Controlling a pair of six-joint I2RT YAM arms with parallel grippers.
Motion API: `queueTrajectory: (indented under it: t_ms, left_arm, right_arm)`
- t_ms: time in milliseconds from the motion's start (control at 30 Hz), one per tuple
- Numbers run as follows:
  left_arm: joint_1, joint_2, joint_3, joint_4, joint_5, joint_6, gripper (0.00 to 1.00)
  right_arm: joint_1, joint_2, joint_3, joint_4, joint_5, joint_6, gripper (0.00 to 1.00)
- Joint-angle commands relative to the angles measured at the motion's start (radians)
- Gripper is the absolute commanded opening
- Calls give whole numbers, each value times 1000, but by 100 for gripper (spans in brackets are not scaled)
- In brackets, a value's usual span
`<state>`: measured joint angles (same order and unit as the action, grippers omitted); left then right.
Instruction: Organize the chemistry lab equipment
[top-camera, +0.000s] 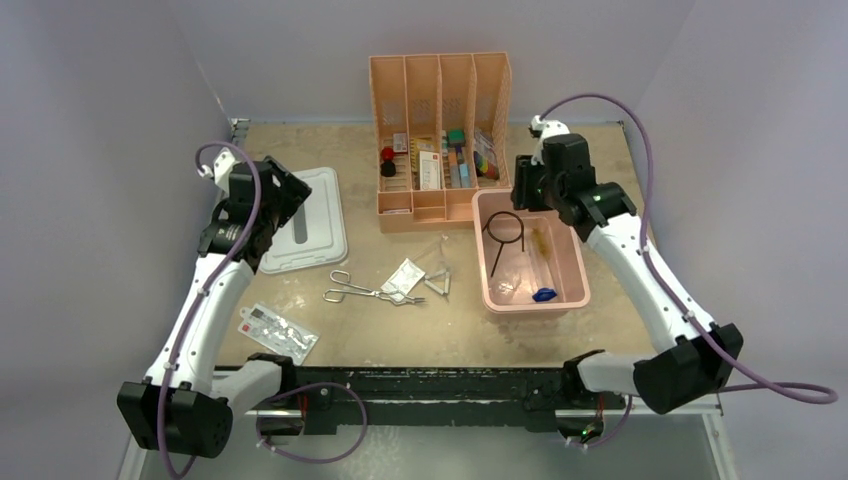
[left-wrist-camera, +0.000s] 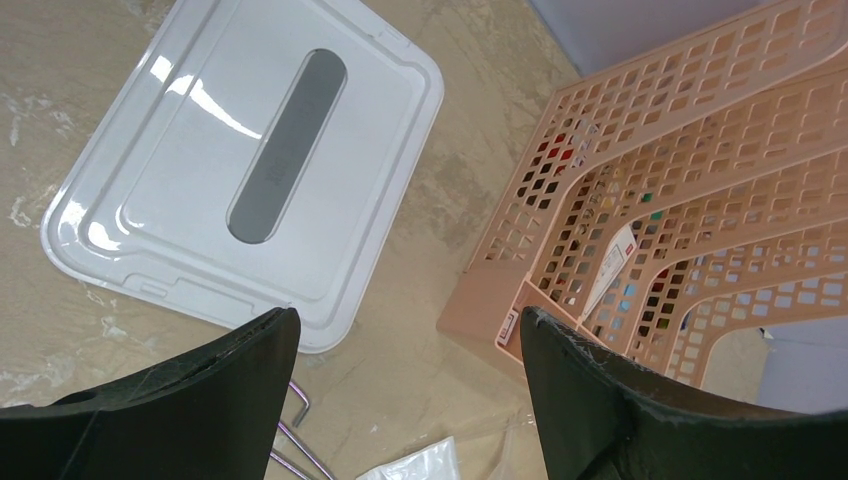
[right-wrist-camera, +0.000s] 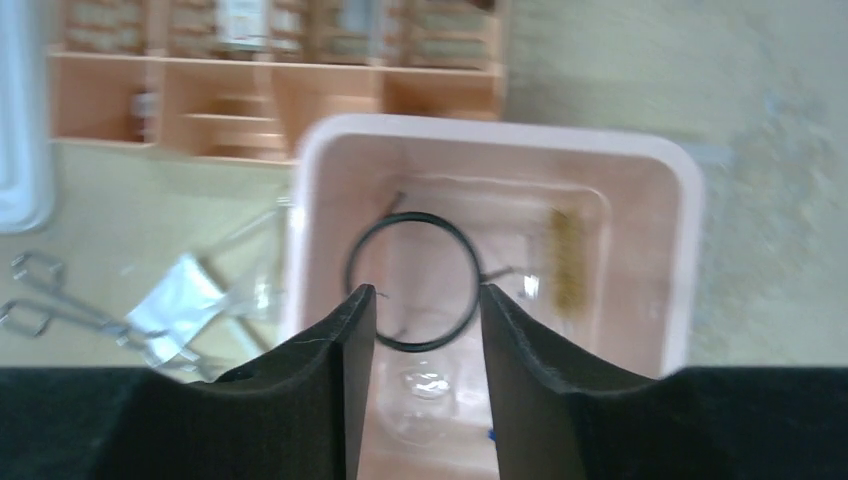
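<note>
from the top, the pink bin (top-camera: 582, 262) is sitting on the right, with the wire ring (top-camera: 498, 252), the brush (top-camera: 540, 245) and the blue-capped tube (top-camera: 543, 294) lying in it. the right gripper (top-camera: 527, 190) is hanging over its far end. the tongs (top-camera: 362, 292), a clear packet (top-camera: 404, 276) and the white triangle (top-camera: 438, 283) are lying on the table (top-camera: 300, 145) between the arms. the tongs are pointing left to right, loops toward the left gripper (top-camera: 285, 200), which looks like the nearer one.

from the left wrist, the left gripper (left-wrist-camera: 405, 320) is standing wide open, holding nothing. the tongs' (left-wrist-camera: 295, 440) loops are peeking in at the bottom edge, by the white lid (left-wrist-camera: 150, 200).

from the right wrist, the right gripper (right-wrist-camera: 425, 295) is partly open, holding nothing, with the wire ring (right-wrist-camera: 413, 215) lying below it in the pink bin (right-wrist-camera: 500, 135). the tongs (right-wrist-camera: 60, 305) are lying off to its left, outside the bin.
</note>
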<state>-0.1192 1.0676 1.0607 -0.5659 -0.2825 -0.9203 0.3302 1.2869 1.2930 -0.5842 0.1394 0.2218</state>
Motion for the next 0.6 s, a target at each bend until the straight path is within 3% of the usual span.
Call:
queueTrajectory:
  t_ms: [0,267,567]
  left_arm:
    - [-1,-15,-21,40,4,9,80]
    - [0,-37,14,19,-50,6,80]
    - [0,-44,56,-2,-78,21,80]
  right_arm:
    - [159,7,107,69,-157,-70,49]
    - [515,155,149,142,-194,-179,58]
    - [725,374,135,26,-225,-386,59]
